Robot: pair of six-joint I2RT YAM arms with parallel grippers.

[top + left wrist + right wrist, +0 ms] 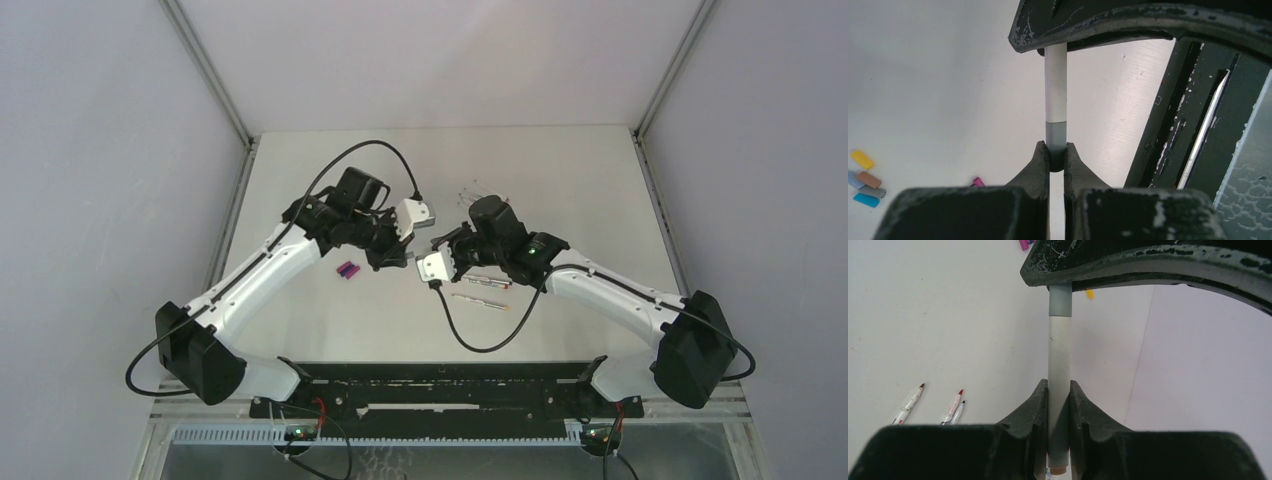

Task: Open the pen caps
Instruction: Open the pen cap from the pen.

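White table (570,160), pale grey walls (90,150), metal corner posts (208,70)

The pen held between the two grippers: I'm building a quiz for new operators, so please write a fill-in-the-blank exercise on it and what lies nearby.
1. The left gripper is shut on the ___ cap of a pen.
2. The right gripper is shut on that pen's white ___.
3. In the right wrist view, ___ uncapped pens lie on the table.

Missing words: grey; barrel; three.
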